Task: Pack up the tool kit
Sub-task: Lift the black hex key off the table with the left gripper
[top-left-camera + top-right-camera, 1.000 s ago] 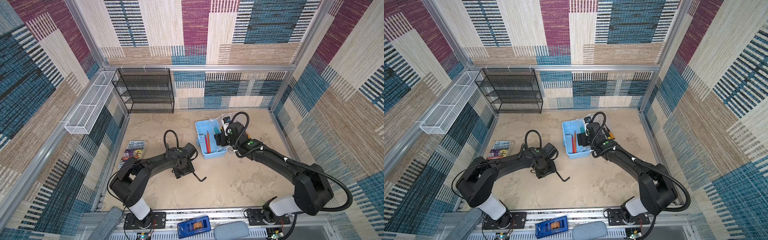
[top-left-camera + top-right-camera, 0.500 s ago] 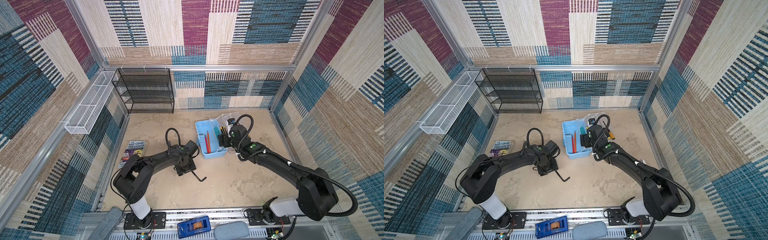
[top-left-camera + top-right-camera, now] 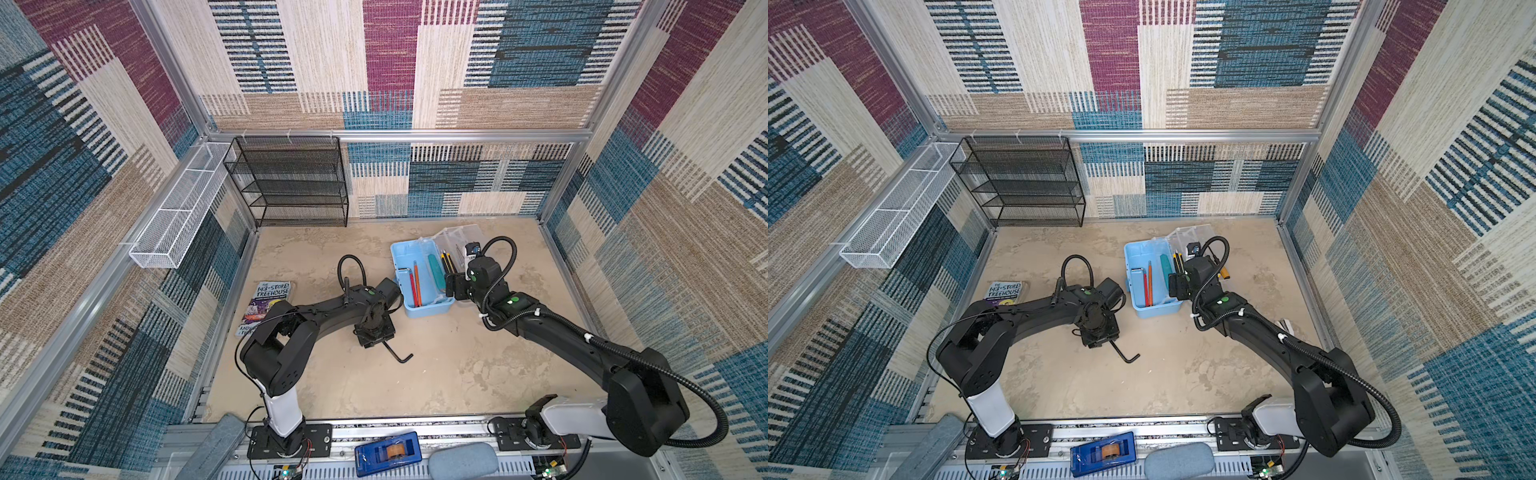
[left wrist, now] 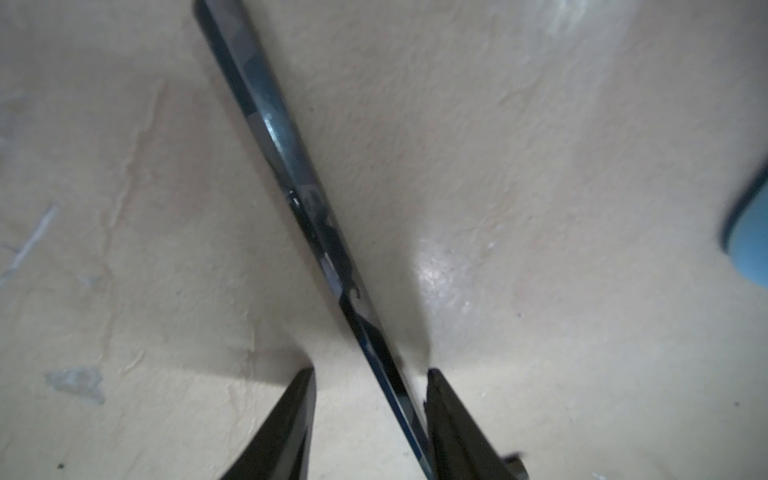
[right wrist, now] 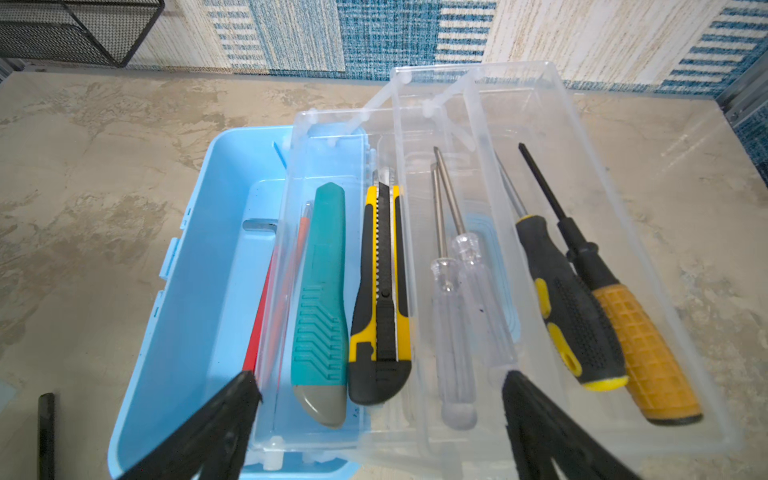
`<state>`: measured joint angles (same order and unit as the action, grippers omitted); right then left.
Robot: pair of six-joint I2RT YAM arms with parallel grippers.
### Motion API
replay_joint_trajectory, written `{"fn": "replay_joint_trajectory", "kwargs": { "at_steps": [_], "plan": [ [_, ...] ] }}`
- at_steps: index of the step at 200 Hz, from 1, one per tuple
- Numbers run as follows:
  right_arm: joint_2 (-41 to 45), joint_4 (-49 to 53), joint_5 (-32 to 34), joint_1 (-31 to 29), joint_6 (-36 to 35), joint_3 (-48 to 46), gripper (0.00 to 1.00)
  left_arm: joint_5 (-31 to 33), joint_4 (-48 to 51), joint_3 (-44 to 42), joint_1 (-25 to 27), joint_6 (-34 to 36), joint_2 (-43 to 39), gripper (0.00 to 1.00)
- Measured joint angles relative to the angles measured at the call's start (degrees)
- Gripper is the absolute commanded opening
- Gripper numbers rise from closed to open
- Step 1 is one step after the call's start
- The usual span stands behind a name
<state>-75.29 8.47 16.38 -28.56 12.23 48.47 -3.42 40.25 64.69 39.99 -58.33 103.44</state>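
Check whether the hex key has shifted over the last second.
No. The hex key lies at the same spot and angle, relative to the case.

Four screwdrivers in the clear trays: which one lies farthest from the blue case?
The orange-handled screwdriver with the black shaft: outermost, beside the black-and-yellow-handled one; the two clear-handled ones lie nearer the utility knives.

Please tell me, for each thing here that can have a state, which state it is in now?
tool case: open, upright.
clear trays: swung out sideways.
hex key: lying flat, not gripped.
left end effector: open, straddling the hex key.
right end effector: open, empty.
book: closed, lying flat.
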Motion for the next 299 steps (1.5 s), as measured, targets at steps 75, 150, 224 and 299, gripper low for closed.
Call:
{"fn": "replay_joint_trajectory", "kwargs": {
  "at_steps": [75,150,224,299],
  "plan": [
    [3.98,0.02,3.61,1.18,1.05,-3.23,0.96,-1.68,4.28,4.57,-1.44,3.02,4.37,0.22],
    [7.54,0.44,5.29,1.81,1.9,-5.16,0.96,-4.9,5.57,8.09,-6.4,7.74,6.64,0.08],
    [11.19,0.48,6.73,1.95,3.17,-7.3,0.96,-0.17,8.13,19.3,-9.53,17.49,13.33,0.16],
    [12.72,0.46,6.54,1.95,4.22,-8.74,0.96,3.34,8.79,14.08,-8.5,19.15,9.66,0.29]
  ]
}}
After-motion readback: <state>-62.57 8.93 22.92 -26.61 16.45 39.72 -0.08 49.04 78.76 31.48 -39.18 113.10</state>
